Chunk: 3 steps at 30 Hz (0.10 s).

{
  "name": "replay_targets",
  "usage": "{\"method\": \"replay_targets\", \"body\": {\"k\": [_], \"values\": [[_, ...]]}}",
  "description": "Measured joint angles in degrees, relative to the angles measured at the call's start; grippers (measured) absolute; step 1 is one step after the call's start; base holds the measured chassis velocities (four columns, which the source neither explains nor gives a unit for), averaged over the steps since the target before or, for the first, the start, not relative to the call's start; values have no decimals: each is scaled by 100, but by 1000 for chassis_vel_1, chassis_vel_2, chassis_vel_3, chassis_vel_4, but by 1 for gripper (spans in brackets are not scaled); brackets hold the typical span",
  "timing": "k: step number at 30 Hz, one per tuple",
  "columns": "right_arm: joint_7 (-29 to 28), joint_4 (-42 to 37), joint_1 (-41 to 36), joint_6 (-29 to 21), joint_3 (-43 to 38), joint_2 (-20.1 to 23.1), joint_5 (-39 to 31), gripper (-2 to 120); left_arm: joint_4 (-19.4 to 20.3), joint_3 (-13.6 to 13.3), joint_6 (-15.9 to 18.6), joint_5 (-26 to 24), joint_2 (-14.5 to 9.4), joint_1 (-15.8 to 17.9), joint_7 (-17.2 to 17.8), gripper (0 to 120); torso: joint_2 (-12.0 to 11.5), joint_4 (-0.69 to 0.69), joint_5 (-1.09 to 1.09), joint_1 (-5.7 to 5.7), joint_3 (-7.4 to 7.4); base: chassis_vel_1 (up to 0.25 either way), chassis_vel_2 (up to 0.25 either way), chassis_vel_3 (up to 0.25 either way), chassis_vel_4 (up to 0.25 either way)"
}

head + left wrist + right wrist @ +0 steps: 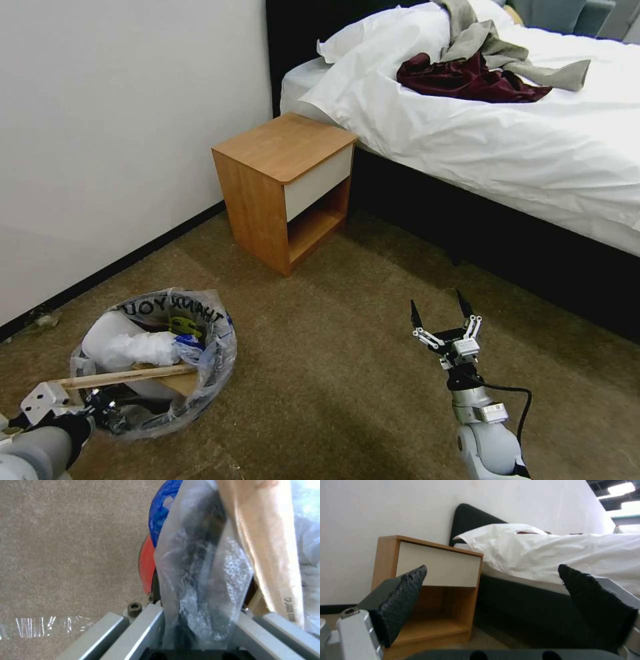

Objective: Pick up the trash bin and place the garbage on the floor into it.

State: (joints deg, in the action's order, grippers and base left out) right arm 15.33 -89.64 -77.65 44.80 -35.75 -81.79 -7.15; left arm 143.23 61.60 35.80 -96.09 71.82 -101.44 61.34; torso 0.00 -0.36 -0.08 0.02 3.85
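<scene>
Your left gripper (100, 408) is clamped on the near rim of the trash bin (157, 363), which sits on the carpet (333, 373) already stuffed with garbage (133, 347). Your right gripper (440, 319) hovers empty, fingers apart. Judging by the plastic litter on the carpet, you're not done yet; next, find any leftover litter. The bag hides the left fingertips.

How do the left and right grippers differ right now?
The left gripper is low at the near rim of the trash bin, shut on its bag-covered edge; the right gripper hangs over bare carpet, holding nothing. The left one's fingers are closed on plastic; the right one's fingers are spread wide, facing the nightstand.
</scene>
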Motion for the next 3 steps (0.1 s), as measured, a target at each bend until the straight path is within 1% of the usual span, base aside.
{"method": "replay_targets", "body": {"k": [3], "values": [[1, 4, -1, 8, 0, -2, 0, 100, 1, 20, 0, -8, 11, -35, 12, 0, 0, 0, 0, 0, 0, 0, 0, 0, 0]]}}
